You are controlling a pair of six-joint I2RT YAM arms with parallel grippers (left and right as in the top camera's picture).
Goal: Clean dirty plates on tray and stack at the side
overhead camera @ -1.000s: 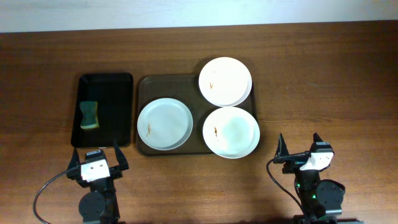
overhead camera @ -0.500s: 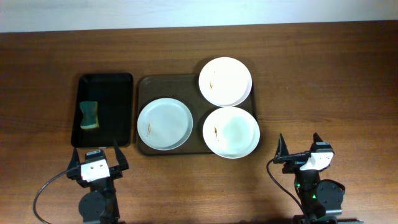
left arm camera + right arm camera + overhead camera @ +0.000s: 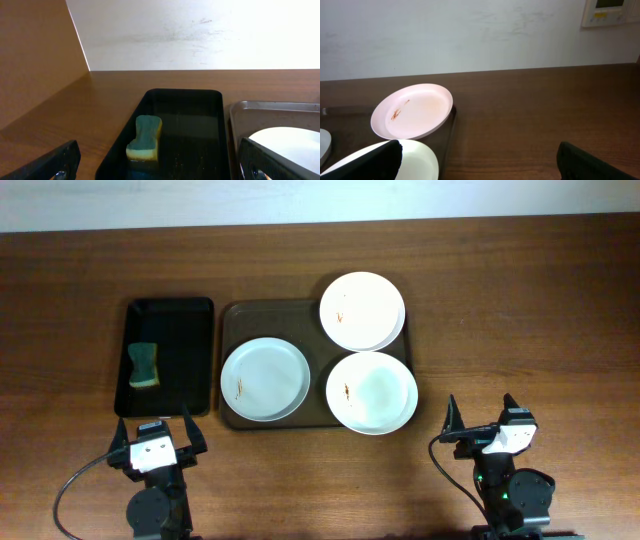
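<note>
**Not started: three smeared plates on tray, both grippers empty**

Front-left of the table [image 3: 80, 280]: left gripper [image 3: 153, 425], jaws spread wide, holding nothing, touching nothing. Same in the left wrist view: fingers [image 3: 55, 162] far apart at the bottom corners, nothing between them.

Just beyond it, toward the left edge: black tray [image 3: 185, 350], with a green-and-yellow sponge [image 3: 145, 366] lying by its left wall, apparently untouched.

Right beside the black tray, about mid-table: brown tray [image 3: 240, 315], carrying all three plates.
- Left plate [image 3: 265, 379]: front-left part of the tray, pale bluish, with a short brown smear near its left rim.
- Far-right plate [image 3: 361, 310]: far right corner, hanging over the tray's far and right rims, with a thin brown streak left of centre.
- Near-right plate [image 3: 371, 392]: front right corner, overhanging the front and right rims, with a brown streak on its left side. Close to the far-right plate, contact too hard to call.

Front-right of the table: right gripper [image 3: 480, 405], jaws wide open, empty, near the near-right plate but apart from it.

Progress, judged from the layout: zero.
- No plate wiped.
- No plate lifted off the tray.
- No stack anywhere at the side.
- Left to do: fetch the sponge, scrub each of the three plates, move them off the tray, pile them up.
</note>
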